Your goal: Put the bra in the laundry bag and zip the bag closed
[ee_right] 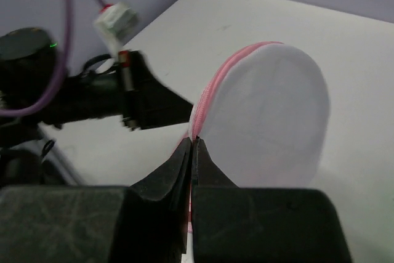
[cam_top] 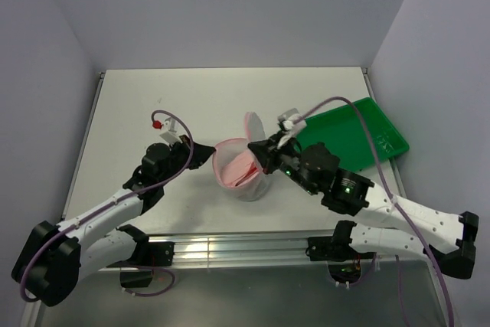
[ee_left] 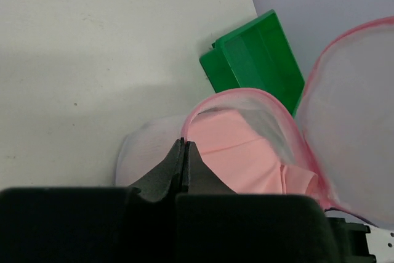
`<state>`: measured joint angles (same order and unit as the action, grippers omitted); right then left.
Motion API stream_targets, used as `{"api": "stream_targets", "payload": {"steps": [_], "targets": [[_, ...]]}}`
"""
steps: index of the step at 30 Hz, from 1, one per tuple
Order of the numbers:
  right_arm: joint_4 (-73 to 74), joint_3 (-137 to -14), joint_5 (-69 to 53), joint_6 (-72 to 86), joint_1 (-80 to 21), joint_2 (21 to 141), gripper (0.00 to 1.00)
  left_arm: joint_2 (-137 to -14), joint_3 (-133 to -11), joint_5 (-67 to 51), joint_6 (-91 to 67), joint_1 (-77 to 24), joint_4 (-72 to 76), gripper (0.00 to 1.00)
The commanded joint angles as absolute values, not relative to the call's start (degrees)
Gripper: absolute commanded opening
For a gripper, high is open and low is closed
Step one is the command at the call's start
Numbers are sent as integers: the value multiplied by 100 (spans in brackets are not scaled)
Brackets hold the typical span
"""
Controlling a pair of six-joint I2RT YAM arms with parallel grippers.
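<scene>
The bra lies inside the laundry bag, lid flipped open. Left gripper pinches its pink rim and right gripper the edge of its lid, likely steadying it for zipping.

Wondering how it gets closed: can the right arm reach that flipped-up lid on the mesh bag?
Yes: the right tool sits shut on the pink edge of the laundry bag's upright lid.
</scene>
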<state>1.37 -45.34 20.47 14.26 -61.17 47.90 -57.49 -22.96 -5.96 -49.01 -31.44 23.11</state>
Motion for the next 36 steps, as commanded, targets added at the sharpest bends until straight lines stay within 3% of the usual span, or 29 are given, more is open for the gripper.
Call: {"api": "stream_targets", "payload": {"steps": [1, 4, 6, 9, 10, 12, 21, 27, 29, 32, 36], "targets": [[684, -5369, 582, 985, -6345, 6128, 0, -5845, -2453, -861, -5079, -3120, 3251, 0], [976, -5704, 457, 958, -6460, 7071, 0, -5801, -2347, -931, -5028, -3041, 3253, 0], [896, -5774, 571, 993, -6434, 7329, 6, -5713, -2207, -940, -5010, -2971, 3208, 0], [1125, -5897, 799, 1229, -6434, 7445, 41, -5616, -2005, -1045, -5133, -2918, 3392, 0], [1125, -5871, 852, 1283, -6425, 7279, 63, -5668, -2021, -1089, -5107, -2892, 3366, 0], [1134, -5784, 897, 1519, -6381, 6972, 79, -5713, -2100, -1186, -5019, -2830, 3252, 0], [580, -4037, 1467, 3116, -6004, 5573, 76, -5959, -2013, -1468, -5071, -2619, 3603, 0], [-156, -2658, 1048, 4620, -4794, 4931, 59, -6100, -2224, -1635, -4948, -2487, 3533, 0], [-595, -2392, 581, 4868, -4510, 4755, 61, -6126, -2197, -1687, -5036, -2435, 3629, 0], [-1165, -2110, 143, 5133, -4228, 4816, 72, -6319, -2355, -1862, -4949, -2408, 3604, 0], [-1906, -1917, -439, 5395, -4043, 5246, 74, -6460, -2277, -1951, -5062, -2391, 3849, 0]]}}
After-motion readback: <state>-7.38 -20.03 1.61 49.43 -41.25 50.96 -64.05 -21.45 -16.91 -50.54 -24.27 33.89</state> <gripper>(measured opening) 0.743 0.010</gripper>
